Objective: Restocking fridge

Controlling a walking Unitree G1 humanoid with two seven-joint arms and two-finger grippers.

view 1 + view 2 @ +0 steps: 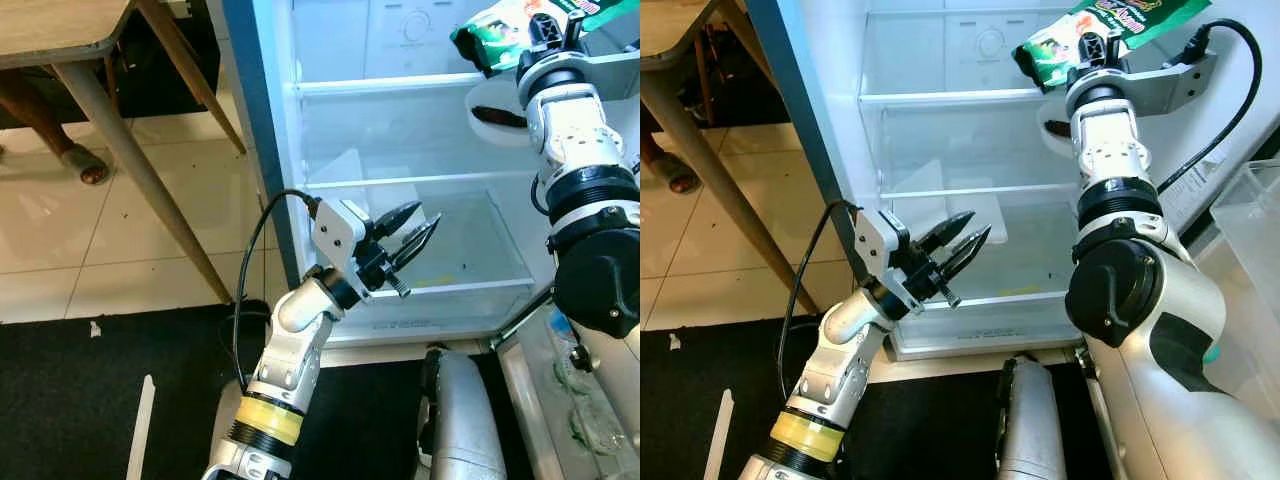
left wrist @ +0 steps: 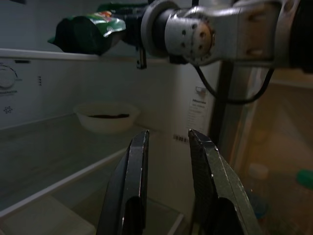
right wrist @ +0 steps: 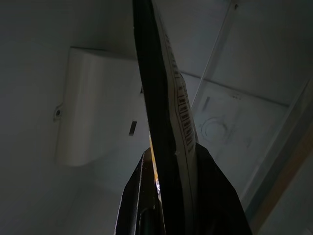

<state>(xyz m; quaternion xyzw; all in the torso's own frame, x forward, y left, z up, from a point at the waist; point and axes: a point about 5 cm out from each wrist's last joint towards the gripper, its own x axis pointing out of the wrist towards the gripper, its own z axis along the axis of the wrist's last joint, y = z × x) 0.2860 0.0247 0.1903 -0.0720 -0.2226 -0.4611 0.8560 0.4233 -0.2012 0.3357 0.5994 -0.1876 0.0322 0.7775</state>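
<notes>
Up high, right hand (image 1: 1092,45) clamped on green packet (image 1: 1110,25), left hand (image 1: 965,245) slightly open, holding nothing

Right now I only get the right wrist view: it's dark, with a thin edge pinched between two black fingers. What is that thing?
Observer: A green packet. The right gripper holds it up high inside the open fridge.
Operator: Is anything in the fridge already?
Observer: Yes, a white bowl with something dark in it sits on the shelf, just below the packet.
Operator: And the other arm?
Observer: The left gripper is open and empty, lower down in front of the fridge's bottom drawer.
</notes>
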